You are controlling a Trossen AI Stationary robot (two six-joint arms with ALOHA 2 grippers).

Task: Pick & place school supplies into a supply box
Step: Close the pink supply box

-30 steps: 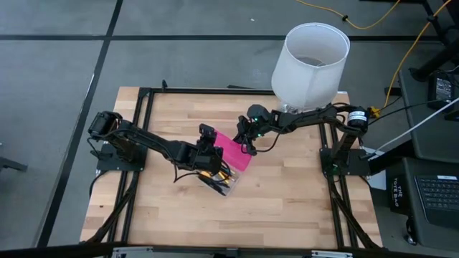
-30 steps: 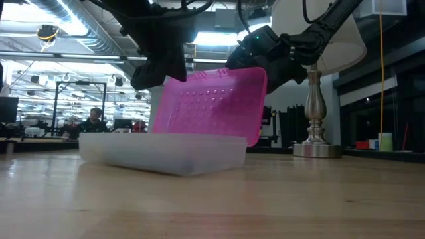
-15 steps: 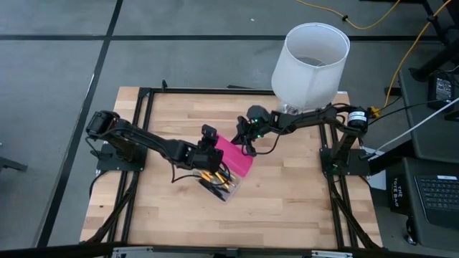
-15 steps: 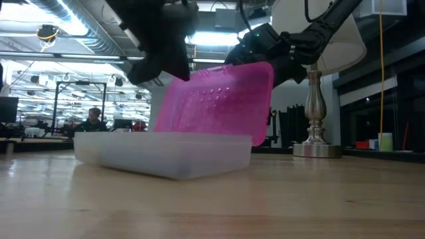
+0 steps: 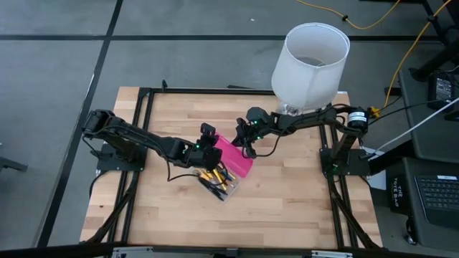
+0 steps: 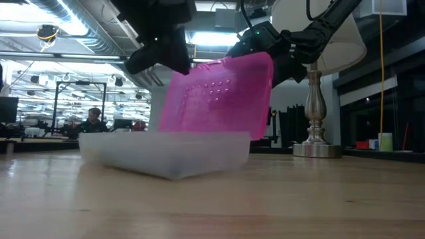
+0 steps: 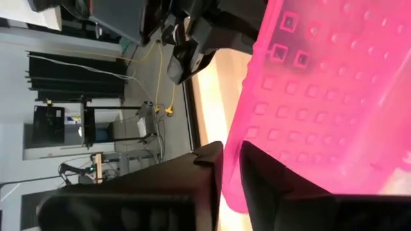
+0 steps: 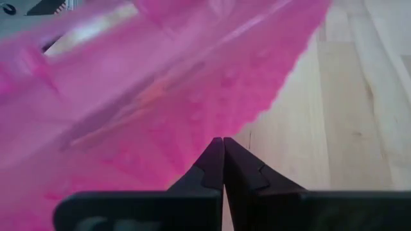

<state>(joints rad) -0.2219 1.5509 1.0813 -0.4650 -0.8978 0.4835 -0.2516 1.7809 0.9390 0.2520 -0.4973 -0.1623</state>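
Lid [image 5: 237, 152] of the supply box [image 6: 166, 151] stands raised at mid-table, its long axis diagonal. Right gripper [image 5: 247, 141], jaws together, presses its far edge; left gripper [image 5: 206, 148], nearer the base, jaws slightly apart, holds nothing.

— Where is the left arm?
— It reaches from the left edge toward the middle, its gripper [image 5: 209, 145] raised, fingers [image 7: 212, 168] a narrow gap apart.
— And the right arm?
— It stretches in from the far right, gripper [image 5: 247, 136] near the centre, fingers [image 8: 221, 163] pressed together.
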